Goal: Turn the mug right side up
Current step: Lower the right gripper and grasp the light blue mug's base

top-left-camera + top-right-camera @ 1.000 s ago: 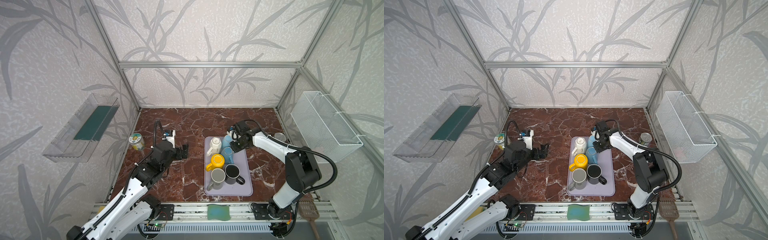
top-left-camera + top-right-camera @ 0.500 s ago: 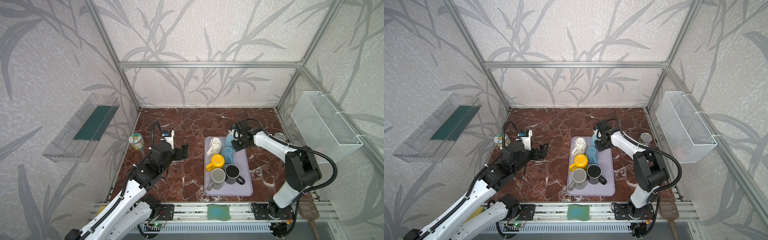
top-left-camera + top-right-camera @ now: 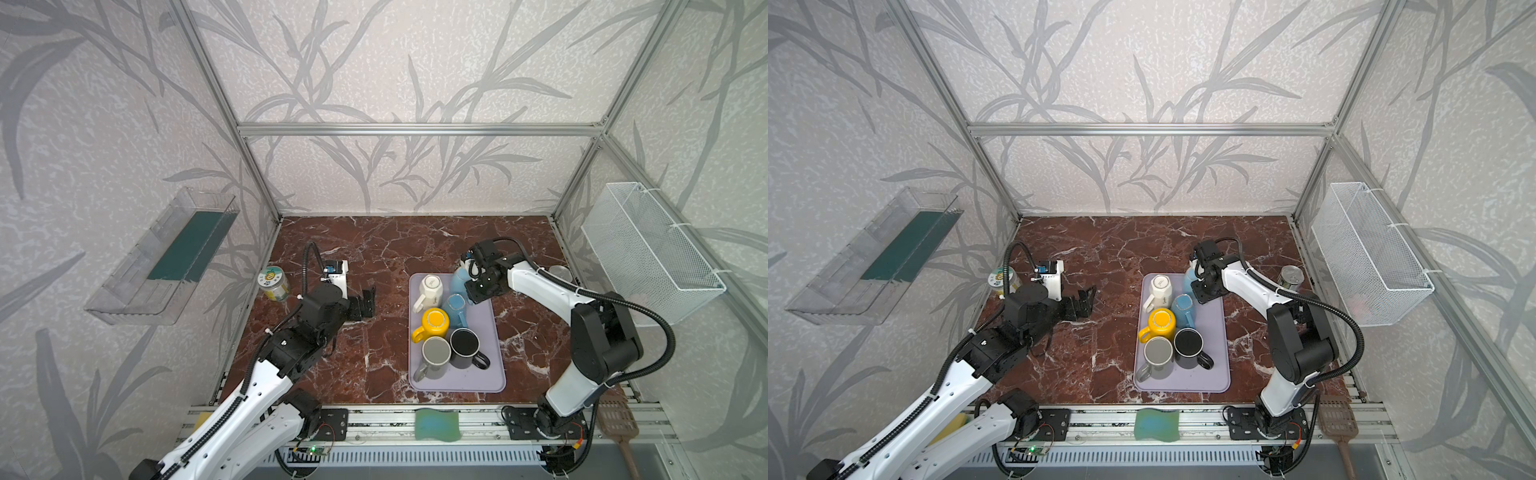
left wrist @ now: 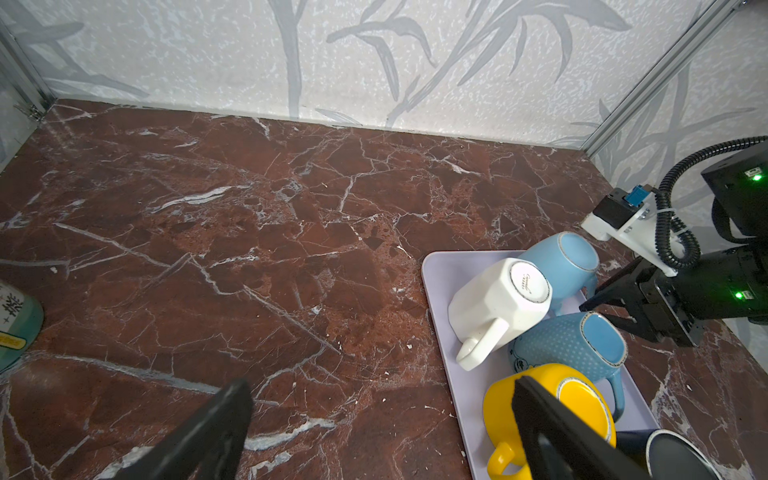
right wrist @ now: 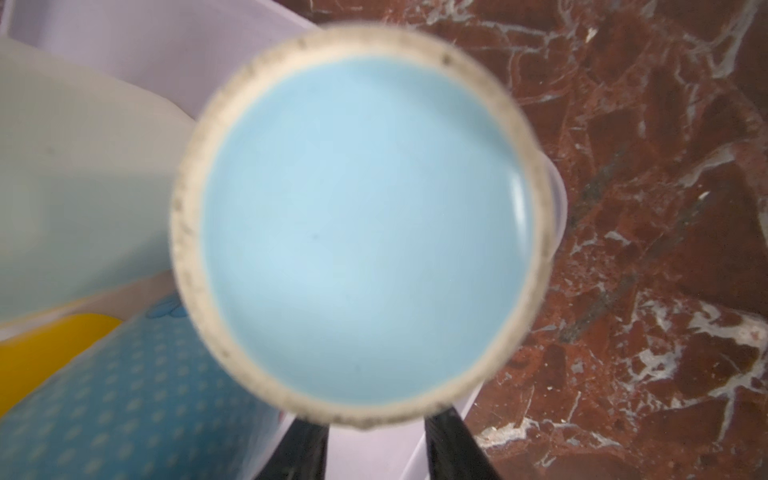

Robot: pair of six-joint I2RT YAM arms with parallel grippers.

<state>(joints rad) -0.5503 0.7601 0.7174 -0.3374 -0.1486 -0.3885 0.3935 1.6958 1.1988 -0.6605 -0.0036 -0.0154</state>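
Red marble table [image 3: 374, 249], lavender tray [image 3: 494, 374] of mugs, light blue mug [image 4: 559, 259] base up at tray's far right corner, right hand [image 4: 602, 311] partly open just beside it, contact unclear, left hand [image 3: 363, 302] wide open, empty.

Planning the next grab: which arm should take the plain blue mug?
Right. The right hand is beside that mug on the tray; the left hand is open over the table, farther off.

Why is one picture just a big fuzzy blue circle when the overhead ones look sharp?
In the right wrist view, the base of the light blue mug sits so near the lens that it blurs, while the marble table behind looks sharper; in both top views everything is farther off, crisp and softly lit.
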